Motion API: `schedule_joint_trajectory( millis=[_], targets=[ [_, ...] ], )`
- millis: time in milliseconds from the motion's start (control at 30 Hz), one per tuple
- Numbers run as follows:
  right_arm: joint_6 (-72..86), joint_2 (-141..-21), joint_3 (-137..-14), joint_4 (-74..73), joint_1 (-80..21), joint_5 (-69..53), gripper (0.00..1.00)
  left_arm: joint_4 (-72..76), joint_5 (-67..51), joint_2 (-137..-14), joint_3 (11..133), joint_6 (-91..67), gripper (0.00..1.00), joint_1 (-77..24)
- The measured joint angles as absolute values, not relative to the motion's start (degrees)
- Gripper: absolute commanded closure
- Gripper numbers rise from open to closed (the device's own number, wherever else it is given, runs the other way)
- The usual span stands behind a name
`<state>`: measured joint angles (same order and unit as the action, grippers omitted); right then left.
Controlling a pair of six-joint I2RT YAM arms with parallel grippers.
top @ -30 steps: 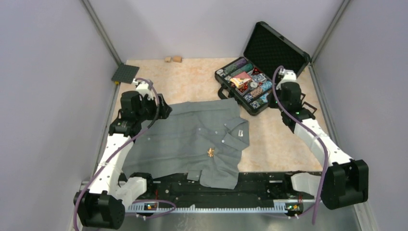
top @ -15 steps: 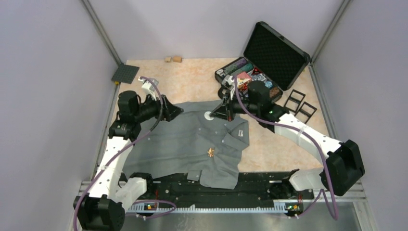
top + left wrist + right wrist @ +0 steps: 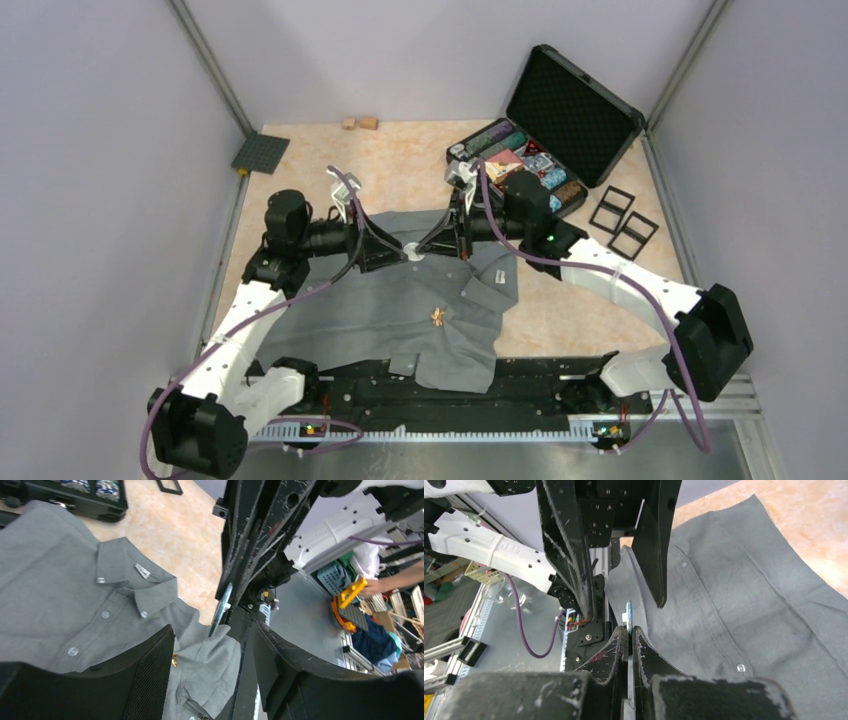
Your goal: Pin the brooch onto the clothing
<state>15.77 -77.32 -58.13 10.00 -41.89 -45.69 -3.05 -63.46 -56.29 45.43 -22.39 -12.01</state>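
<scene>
An open black case (image 3: 572,108) is positioned at the far right of the beige table (image 3: 400,165); its foam-lined lid is raised and its tray is filled with rows of multicoloured items; two black square frames (image 3: 622,221) are laid flat just beside it, on its right; a dark square grid plate (image 3: 261,154) is placed at the far left corner; two small wooden blocks (image 3: 359,123) are located at the far edge; the area is enclosed by plain grey walls (image 3: 100,200).
</scene>
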Motion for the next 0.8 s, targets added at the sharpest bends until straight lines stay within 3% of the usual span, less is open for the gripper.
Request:
schedule_joint_trajectory(
  millis=[167,400,800],
  targets=[
    [16.2,-77.3,-59.0,10.3,-42.9,-45.6,1.00,-3.4,-64.7,-56.5,45.4,-21.6,0.40,-14.1],
    [16.5,-77.3,-59.3,10.8,-43.2,-45.8,1.00,-5.0,-64.7,-56.8,45.4,-20.3,0.77,-14.3],
    [16.5,-77.3,-59.5,10.1,-43.2,-45.5,1.00,-4.8,-66.5,-56.9,45.4,-20.2,0.90,-14.7]
  ],
)
